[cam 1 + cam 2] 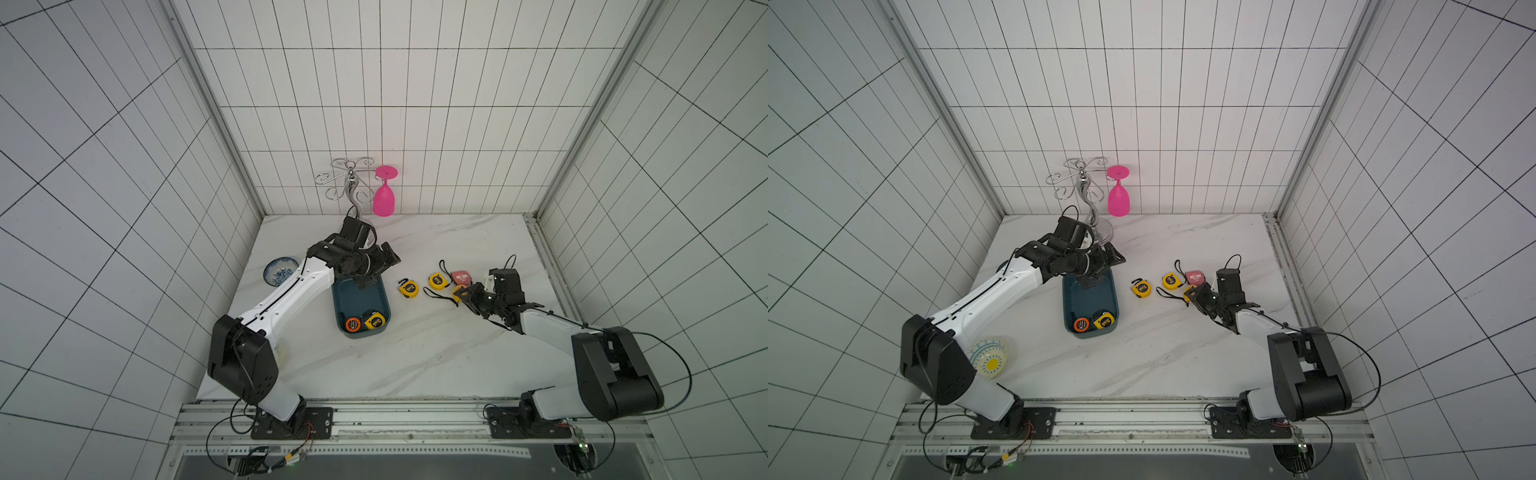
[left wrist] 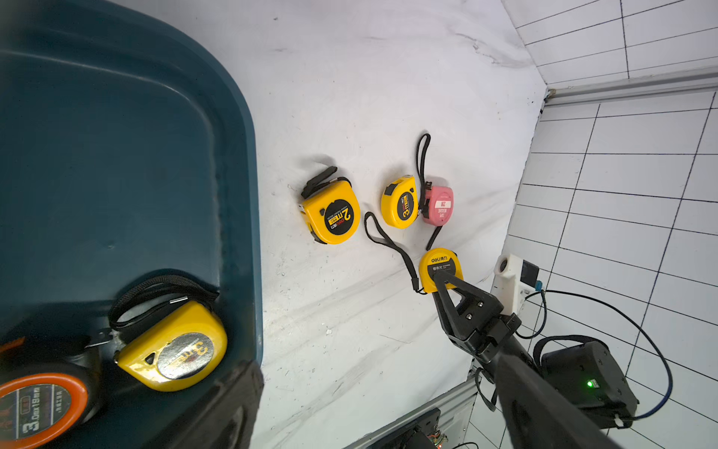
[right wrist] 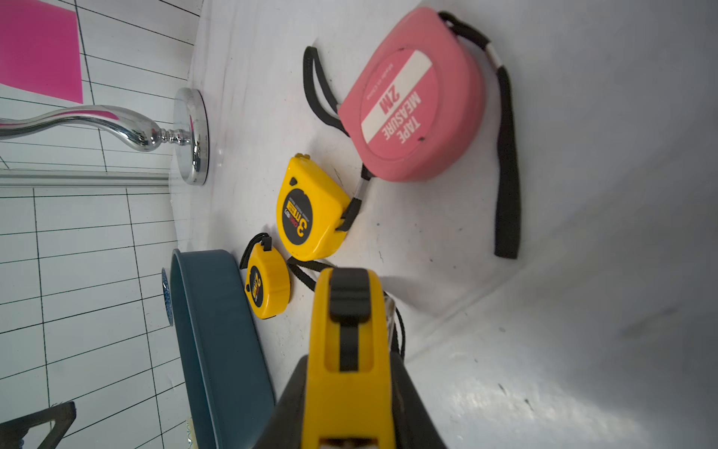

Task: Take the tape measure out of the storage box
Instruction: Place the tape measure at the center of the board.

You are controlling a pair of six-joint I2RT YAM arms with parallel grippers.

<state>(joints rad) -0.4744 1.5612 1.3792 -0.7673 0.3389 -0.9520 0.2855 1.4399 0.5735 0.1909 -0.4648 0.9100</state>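
**A:** What lies nearest the robot's base?

**B:** A yellow-patterned plate (image 1: 988,357), half hidden behind the left arm's shoulder. Beyond it the storage box (image 1: 357,301) lies lengthwise on the marble table (image 1: 415,357). At its near end two tapes sit touching. One is an orange-and-black tape measure (image 1: 353,324). The other is a silver-labelled yellow tape measure (image 1: 374,321), whose strap loops against the box wall.

**A:** Anything over the box?

**B:** The left gripper (image 1: 376,272) hangs above the far end, jaws spread wide and grasping nothing. That arm's wrist covers the box's far rim in both top views.

**A:** And the right side?

**B:** The right gripper (image 1: 460,294) is clenched on the held yellow tape measure (image 2: 441,262). That tape is outside the box and well to its right, label side up and low at the table. I cannot tell whether it touches the marble. Its strap trails across the table toward the box.

**A:** What crowds it?

**B:** Just beyond it lie the 3m yellow tape measure (image 1: 438,281) and the pink tape measure (image 1: 460,277), close beside each other. The 2m yellow tape measure (image 1: 409,288) lies between them and the box, apart from both.

**A:** Farther back?

**B:** A blue-patterned plate (image 1: 280,271) sits left of the box, partly behind the left arm. At the back wall stands a chrome glass rack (image 1: 351,183), its foot just behind the left wrist. A pink goblet (image 1: 384,195) hangs from it upside down.
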